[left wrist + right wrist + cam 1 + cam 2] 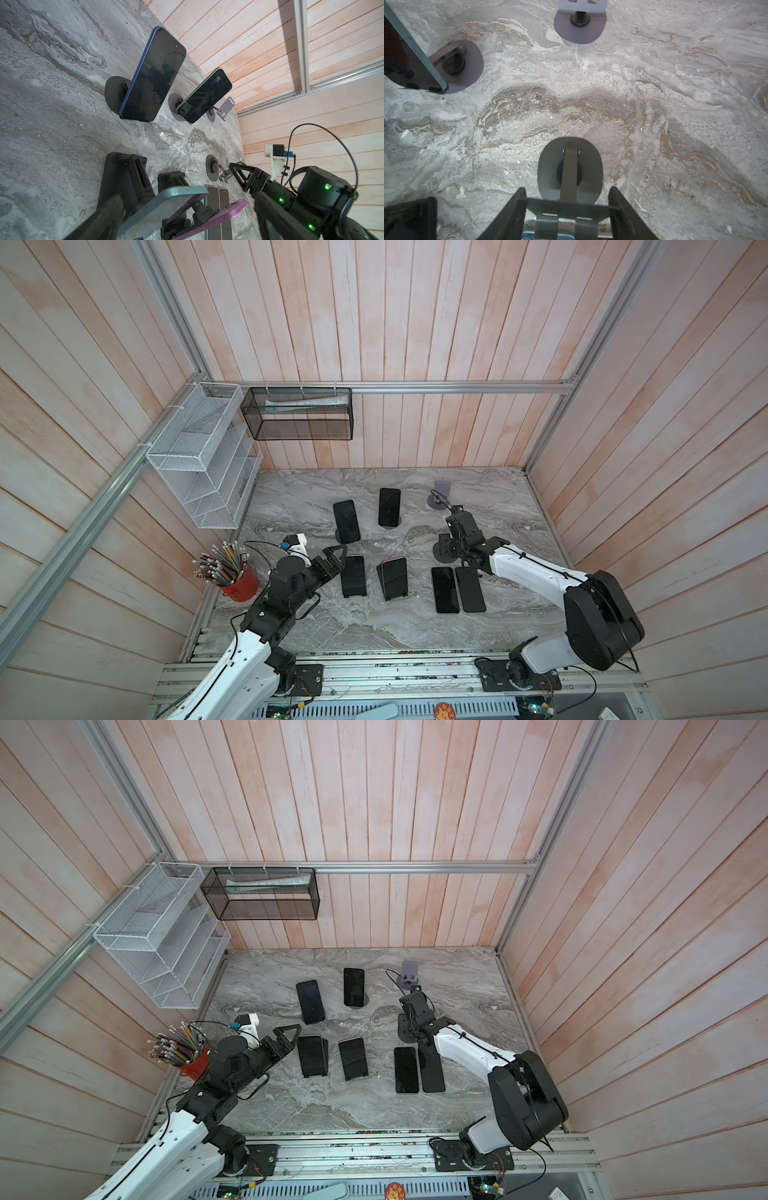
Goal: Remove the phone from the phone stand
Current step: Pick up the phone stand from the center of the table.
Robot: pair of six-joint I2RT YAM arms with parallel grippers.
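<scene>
You had two phones [444, 590] flat on the table [374, 626] beside the empty stand [548, 172] your right gripper [566, 189] clamped, while your left gripper [341, 559] gaped empty near four phones [353, 575] not yet lifted off.

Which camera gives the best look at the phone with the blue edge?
The left wrist view: the blue-edged phone appears large and close, leaning on its round stand. Both top views show only its small dark screen. The right wrist view misses it.
</scene>
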